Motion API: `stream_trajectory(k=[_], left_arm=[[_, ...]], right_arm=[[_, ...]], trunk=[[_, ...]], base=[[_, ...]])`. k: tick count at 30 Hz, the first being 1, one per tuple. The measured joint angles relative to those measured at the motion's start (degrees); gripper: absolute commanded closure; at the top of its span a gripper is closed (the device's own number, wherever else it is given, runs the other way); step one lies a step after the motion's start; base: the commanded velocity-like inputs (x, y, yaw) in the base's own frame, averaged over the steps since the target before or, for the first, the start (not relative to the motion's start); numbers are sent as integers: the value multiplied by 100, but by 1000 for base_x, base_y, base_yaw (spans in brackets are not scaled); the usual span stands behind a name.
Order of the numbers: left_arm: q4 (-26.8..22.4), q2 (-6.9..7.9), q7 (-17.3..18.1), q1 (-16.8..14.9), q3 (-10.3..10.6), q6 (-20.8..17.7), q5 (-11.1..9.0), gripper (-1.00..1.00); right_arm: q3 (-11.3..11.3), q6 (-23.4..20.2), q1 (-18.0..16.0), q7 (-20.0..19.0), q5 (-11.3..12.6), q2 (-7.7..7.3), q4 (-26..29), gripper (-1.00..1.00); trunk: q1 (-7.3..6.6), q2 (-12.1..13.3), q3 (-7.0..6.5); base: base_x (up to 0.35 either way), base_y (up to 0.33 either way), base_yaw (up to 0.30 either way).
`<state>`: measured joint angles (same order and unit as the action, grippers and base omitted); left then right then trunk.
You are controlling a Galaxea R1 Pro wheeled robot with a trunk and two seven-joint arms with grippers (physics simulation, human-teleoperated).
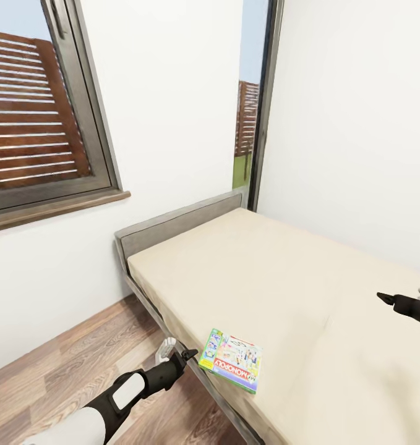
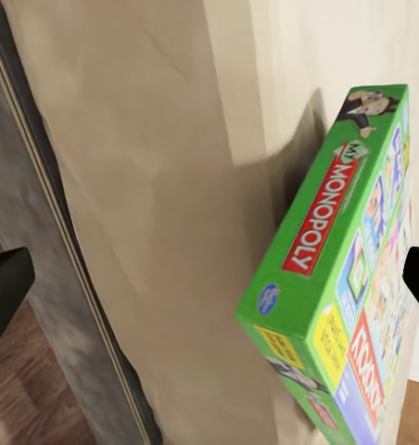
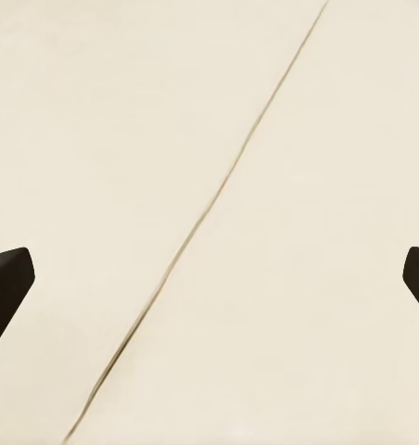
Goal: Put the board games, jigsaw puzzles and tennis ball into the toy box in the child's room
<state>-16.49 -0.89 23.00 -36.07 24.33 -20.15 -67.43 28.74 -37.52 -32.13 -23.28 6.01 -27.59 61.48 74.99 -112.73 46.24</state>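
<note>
On the cream bed [image 1: 284, 278], Monopoly box [image 1: 231, 360].

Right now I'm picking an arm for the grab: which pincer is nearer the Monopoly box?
The left pincer, just off the Monopoly box at the bed's edge; the right pincer hangs farther away over the mattress.

Right claw [image 1: 386, 298] cut off by frame edge.

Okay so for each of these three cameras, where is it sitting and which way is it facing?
Head view: high on the robot, facing down at the bed with the Monopoly box; both arms show, left gripper beside the box.
Left wrist view: on the left arm, facing the Monopoly box at the mattress edge; dark fingertips show.
Right wrist view: facing bare mattress; fingertips show.
Shared: head and left wrist views both show the box.
</note>
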Motion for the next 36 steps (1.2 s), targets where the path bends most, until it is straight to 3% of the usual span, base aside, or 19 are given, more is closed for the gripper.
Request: stream_trajectory(k=[14,36], left_arm=[[0,-1,0,0,0,3,0,-100],[0,-2,8,0,0,2,0,-100]], right_arm=[[0,0,0,1,0,-2,1,-100],[1,0,8,1,0,-7,1,-100]], trunk=[[0,0,79],[0,0,98]], base=[[0,0,0],[0,0,0]])
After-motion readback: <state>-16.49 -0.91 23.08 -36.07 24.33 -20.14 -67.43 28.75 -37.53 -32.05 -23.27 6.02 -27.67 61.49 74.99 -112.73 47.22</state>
